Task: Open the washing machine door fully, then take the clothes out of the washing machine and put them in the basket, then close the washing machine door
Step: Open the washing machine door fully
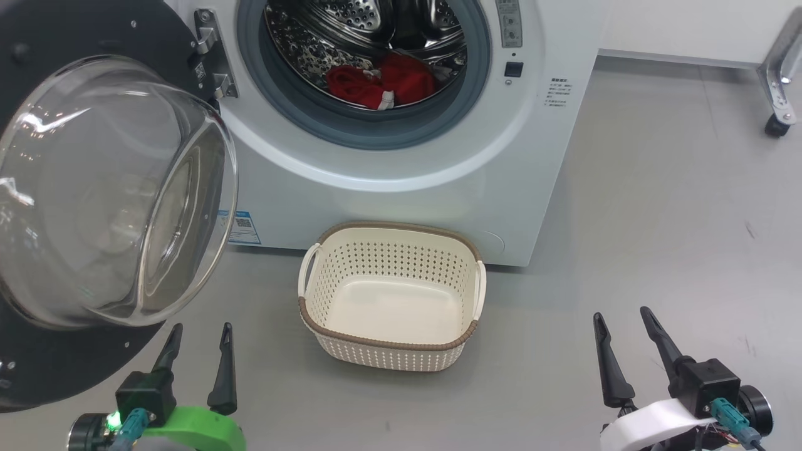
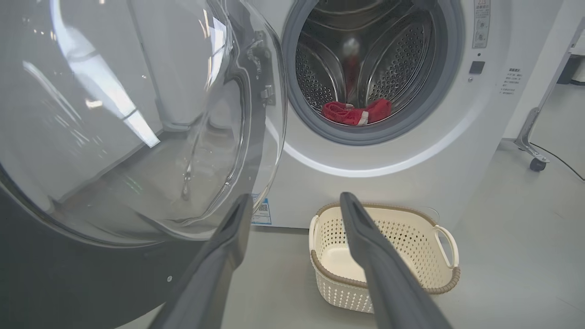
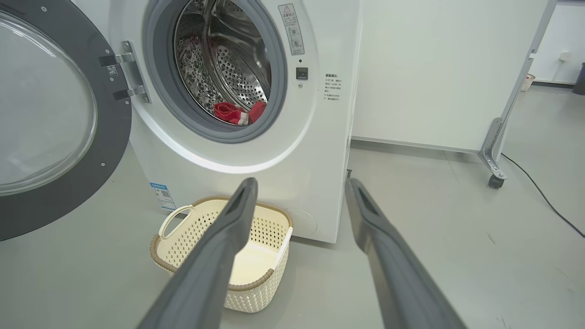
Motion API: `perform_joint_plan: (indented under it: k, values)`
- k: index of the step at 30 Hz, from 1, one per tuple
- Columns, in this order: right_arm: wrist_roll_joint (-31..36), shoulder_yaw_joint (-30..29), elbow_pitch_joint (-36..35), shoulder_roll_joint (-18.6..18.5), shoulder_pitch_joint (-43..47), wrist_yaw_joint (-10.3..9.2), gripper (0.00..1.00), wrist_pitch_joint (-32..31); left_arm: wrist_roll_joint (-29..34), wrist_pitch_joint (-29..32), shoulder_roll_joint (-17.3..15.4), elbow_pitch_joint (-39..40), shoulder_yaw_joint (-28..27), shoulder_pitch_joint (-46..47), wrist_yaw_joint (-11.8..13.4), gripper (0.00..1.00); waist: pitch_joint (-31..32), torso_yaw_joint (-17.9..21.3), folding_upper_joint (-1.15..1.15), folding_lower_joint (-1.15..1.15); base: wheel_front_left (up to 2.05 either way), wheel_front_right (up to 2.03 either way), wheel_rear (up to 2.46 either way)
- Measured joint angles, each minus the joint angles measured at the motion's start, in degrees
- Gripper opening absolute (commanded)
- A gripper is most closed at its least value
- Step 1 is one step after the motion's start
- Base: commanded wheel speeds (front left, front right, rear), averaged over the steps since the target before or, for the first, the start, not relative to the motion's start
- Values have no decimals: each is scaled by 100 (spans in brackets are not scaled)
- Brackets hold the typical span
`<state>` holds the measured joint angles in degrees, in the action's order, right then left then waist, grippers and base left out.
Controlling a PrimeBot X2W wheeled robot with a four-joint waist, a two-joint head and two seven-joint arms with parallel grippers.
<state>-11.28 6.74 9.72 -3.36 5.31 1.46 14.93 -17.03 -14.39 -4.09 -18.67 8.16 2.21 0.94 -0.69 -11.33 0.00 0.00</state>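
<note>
Standing wide open at left, the door [image 1: 113, 188] of the washing machine [image 1: 438, 188] looms over the left gripper [image 1: 200, 335], fingers spread on nothing, while red clothes [image 1: 382, 84] lie in the drum [image 1: 301, 50] at top centre, the basket [image 1: 388, 227] sits below, and the right gripper [image 1: 621, 319] gapes at lower right.

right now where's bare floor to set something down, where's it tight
Widest bare floor: right of the basket, bordered by the washing machine, wheeled frame leg and right gripper. A narrower strip runs before the basket, between the grippers. Crowded at left: the open washing machine door stands close beside the left gripper.
</note>
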Motion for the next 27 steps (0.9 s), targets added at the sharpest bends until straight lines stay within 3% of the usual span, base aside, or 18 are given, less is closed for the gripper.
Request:
perform_joint_plan:
  k: [15, 27]
  values:
    - [41, 85, -103, 21, 69, -15, 100, 0, 1, 4, 25, 191, 103, -49, 60, 100, -11, 580, 0, 0, 0, 0, 0]
    - [40, 3, -170, 53, 186, -102, 100, 0, 101, 73, 60, 234, 188, -76, 137, 100, 29, 694, 0, 0, 0, 0, 0]
